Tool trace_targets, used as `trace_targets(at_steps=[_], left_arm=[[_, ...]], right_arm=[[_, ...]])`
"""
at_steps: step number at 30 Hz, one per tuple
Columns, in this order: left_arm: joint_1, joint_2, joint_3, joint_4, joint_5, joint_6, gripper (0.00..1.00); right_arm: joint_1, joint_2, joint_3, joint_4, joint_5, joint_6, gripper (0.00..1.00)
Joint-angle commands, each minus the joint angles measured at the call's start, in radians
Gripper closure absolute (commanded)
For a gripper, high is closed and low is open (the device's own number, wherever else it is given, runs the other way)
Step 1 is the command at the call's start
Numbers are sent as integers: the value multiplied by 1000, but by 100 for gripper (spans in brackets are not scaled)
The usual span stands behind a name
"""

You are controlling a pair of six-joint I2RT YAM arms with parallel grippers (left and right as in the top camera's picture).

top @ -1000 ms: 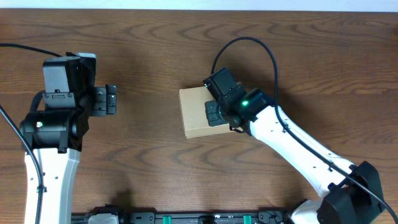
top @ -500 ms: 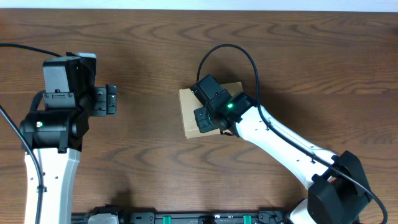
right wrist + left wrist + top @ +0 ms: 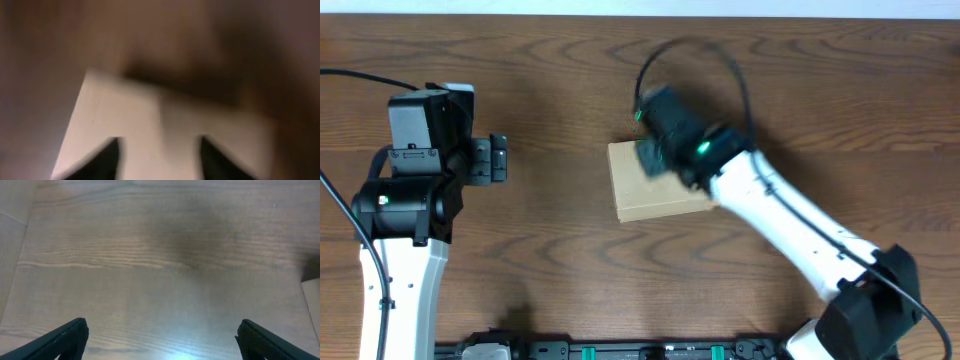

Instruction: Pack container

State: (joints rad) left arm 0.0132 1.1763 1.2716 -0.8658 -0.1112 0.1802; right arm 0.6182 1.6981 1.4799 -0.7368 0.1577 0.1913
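Since the container (image 3: 655, 195) at table (image 3: 550, 60) centre looks like light, dentable cardboard, grabbing its side walls seems safest; right gripper (image 3: 159, 141) is over it, spread, left gripper (image 3: 162, 325) gapes too.

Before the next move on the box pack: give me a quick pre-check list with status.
1. Container in view, flat on table: ok.
2. Right pincer over the container, open: ok.
3. Right pincer touching it: cannot tell, both views blurred.
4. Container open or shut: shut.
5. Left pincer open, empty, apart from the container: ok.
6. Items to pack in view: not ok, none seen.
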Motion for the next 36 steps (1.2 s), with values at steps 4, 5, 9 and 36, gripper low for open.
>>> trace_targets(at_steps=[4, 5, 9, 36], left_arm=[[39, 9, 17, -1, 145, 50, 5], [58, 13, 17, 0, 233, 73, 5], [128, 39, 17, 3, 435, 136, 5], [-14, -385, -353, 111, -43, -145, 4]], right_arm=[[-309, -10, 274, -35, -14, -174, 24], [-372, -10, 298, -49, -68, -174, 23], [-559, -14, 309, -82, -143, -192, 22], [-844, -791, -589, -4, -218, -142, 33]])
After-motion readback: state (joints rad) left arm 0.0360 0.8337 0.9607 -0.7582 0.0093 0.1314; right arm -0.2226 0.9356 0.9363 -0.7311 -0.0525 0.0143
